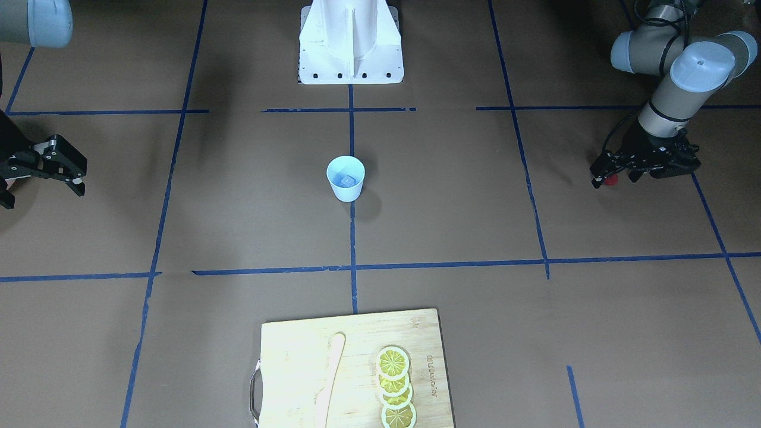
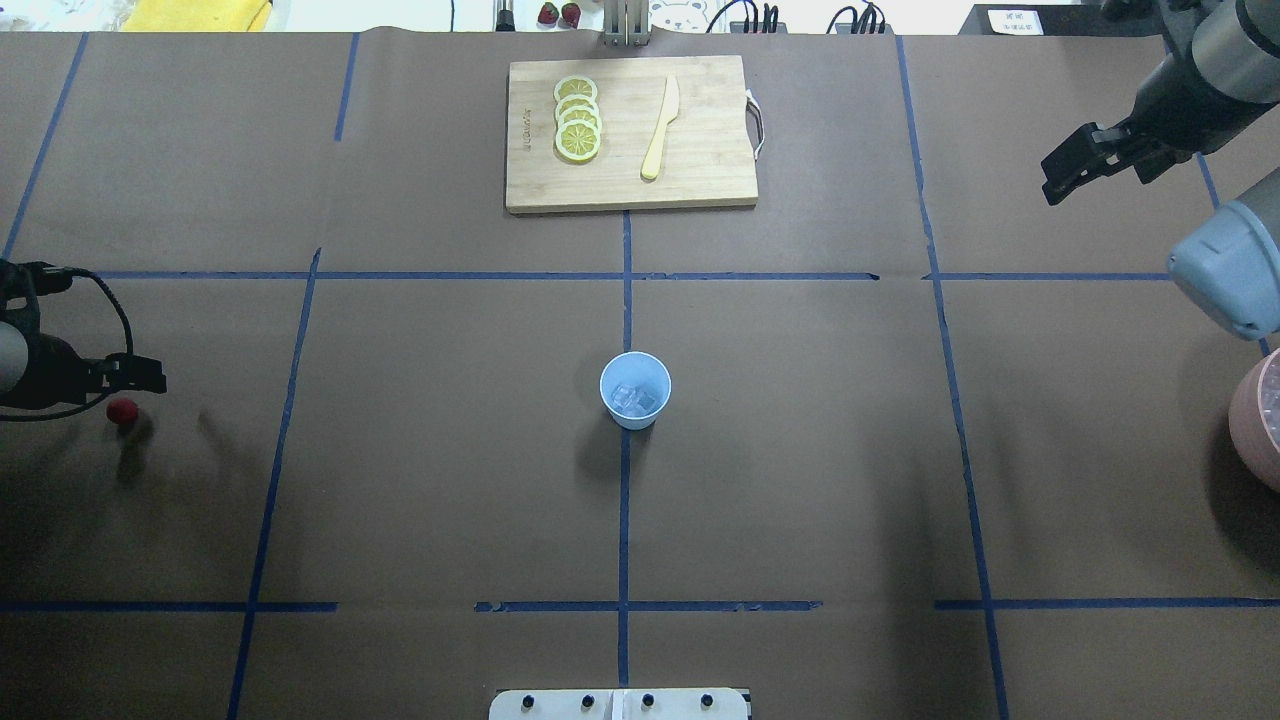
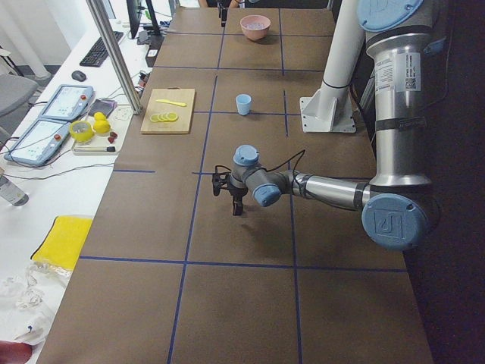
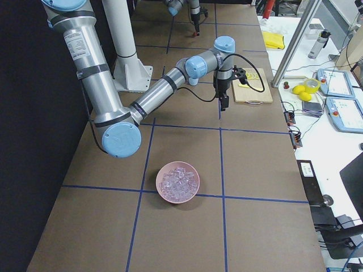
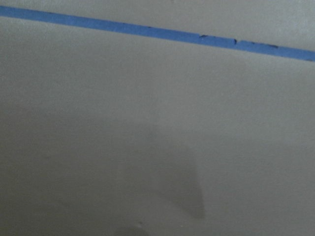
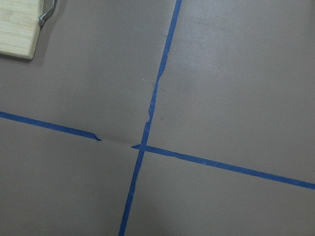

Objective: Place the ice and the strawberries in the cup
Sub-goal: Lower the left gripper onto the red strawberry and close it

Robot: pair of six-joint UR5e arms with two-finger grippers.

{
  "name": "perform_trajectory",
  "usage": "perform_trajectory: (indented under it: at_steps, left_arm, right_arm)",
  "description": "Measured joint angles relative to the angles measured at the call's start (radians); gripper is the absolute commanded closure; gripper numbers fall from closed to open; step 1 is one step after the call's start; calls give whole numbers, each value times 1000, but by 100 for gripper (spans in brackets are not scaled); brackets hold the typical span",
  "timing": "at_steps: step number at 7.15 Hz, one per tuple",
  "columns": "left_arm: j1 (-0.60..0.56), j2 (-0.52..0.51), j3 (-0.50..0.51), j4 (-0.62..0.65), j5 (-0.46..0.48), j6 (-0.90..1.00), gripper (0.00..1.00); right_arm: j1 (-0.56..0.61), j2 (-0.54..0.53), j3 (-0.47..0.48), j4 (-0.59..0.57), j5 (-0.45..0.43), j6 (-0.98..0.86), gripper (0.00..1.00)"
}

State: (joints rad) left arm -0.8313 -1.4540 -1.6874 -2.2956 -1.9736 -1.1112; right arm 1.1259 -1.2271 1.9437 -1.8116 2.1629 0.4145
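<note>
The pale blue cup (image 1: 345,178) (image 2: 635,391) stands upright at the table's centre, with ice (image 2: 634,399) cubes showing inside it. One small red strawberry (image 1: 610,180) (image 2: 122,411) sits far out on the robot's left side. My left gripper (image 1: 615,176) (image 2: 125,392) points down right over the berry, open, a finger on each side of it. Whether a finger touches the berry is unclear. My right gripper (image 1: 41,195) (image 2: 1075,165) hangs open and empty on the other side, far from the cup.
A pink bowl (image 4: 178,182) (image 2: 1258,420) full of ice cubes stands on the robot's right side. A wooden cutting board (image 2: 630,190) carries lemon slices (image 2: 578,130) and a pale knife (image 2: 660,130) at the far edge. The white robot base (image 1: 351,41) stands behind the cup.
</note>
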Motion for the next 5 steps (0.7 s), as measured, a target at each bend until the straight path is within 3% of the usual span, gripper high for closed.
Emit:
perform_trajectory:
  at_steps: [5]
  left_arm:
    - [2, 9, 37, -64, -8, 1, 4]
  right_arm:
    - [0, 0, 0, 0, 0, 1, 1]
